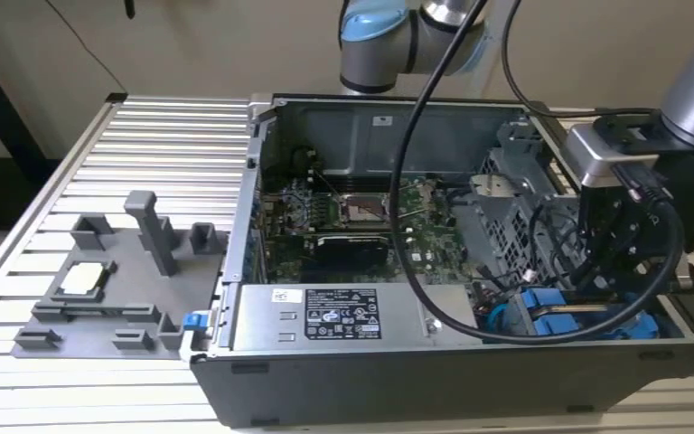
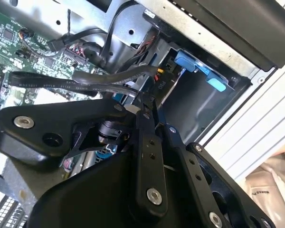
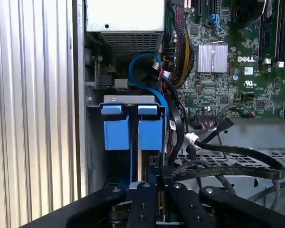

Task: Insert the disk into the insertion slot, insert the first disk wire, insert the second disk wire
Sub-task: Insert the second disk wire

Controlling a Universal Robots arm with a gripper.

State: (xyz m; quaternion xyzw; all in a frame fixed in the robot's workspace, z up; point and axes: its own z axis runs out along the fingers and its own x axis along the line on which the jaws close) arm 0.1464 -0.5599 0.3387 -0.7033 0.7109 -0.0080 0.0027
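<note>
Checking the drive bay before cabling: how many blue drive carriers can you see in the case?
2, side by side in the grey drive cage: one blue carrier nearer the case wall, the other blue carrier beside it, nearer the motherboard. Others may be hidden.

Beige wall (image 1: pixel 202 45) behind ribbed alu table (image 1: pixel 166 154), dark stand at exterior view's left.

A ribbed metal counter (image 1: pixel 142 136) carries an open black computer case (image 1: pixel 444 380) and, beside it, a grey fixture plate (image 1: pixel 94 307).
</note>
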